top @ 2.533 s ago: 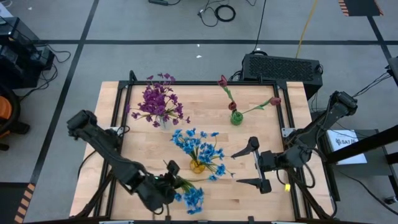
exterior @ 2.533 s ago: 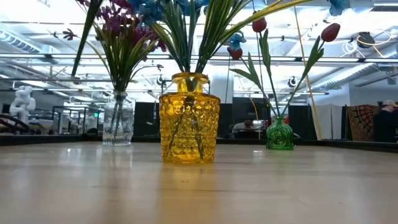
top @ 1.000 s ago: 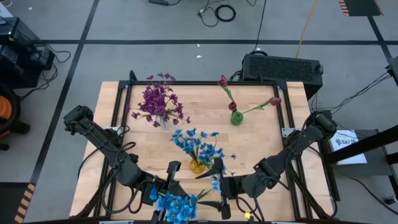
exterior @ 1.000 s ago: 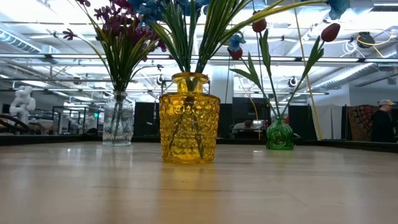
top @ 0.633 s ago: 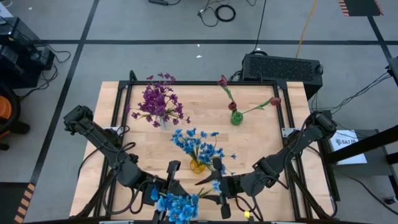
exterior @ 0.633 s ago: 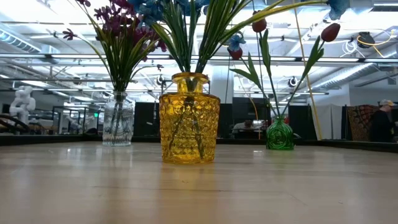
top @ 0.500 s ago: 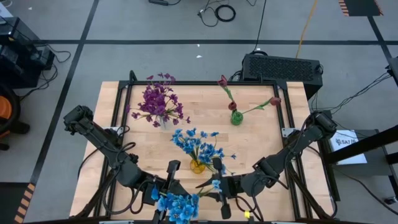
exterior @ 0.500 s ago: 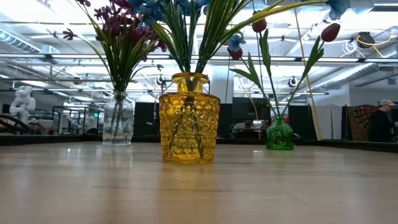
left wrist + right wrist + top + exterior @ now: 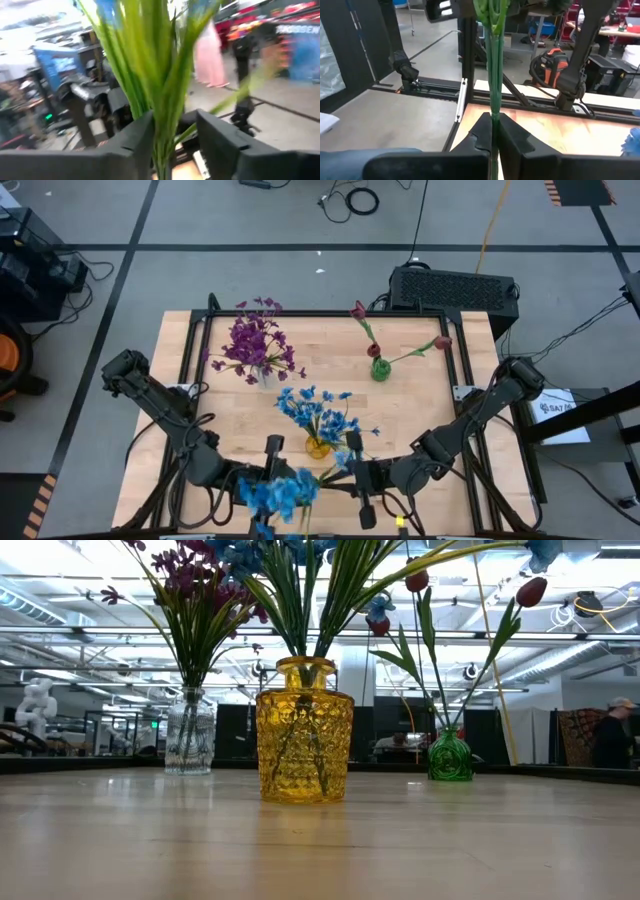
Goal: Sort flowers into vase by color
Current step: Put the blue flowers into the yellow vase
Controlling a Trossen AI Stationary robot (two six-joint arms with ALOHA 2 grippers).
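A blue flower sprig (image 9: 275, 492) hangs in the air over the table's near edge, its green stems (image 9: 325, 475) running right from the blossoms. My right gripper (image 9: 345, 472) is shut on those stems. My left gripper (image 9: 172, 142) is open near the blossom end, with the stems (image 9: 159, 100) passing between its fingers. A yellow vase (image 9: 304, 730) holds blue flowers (image 9: 320, 415), a clear vase (image 9: 190, 735) holds purple ones (image 9: 255, 345), and a green vase (image 9: 450, 755) holds red tulips (image 9: 358, 311). My right gripper pinches the bundle of green stems (image 9: 493, 112) between its two fingers, coming level from the table's right side and lying across the stems. The sprig is lifted clear of the table, and its blossoms reach out toward the left arm. Whether my left gripper's fingers (image 9: 137, 137) touch the stems, I cannot tell.
The three vases stand on the wooden table top (image 9: 420, 410), yellow in the middle, clear at the far left, green at the far right. A black frame rail (image 9: 320, 312) runs round the table. Bare wood lies between the vases and both side edges.
My right gripper has shut on the sprig's stems, its fingers coming together from a wide gap. The blue blossoms have swung a little toward the table's far side and show blurred now.
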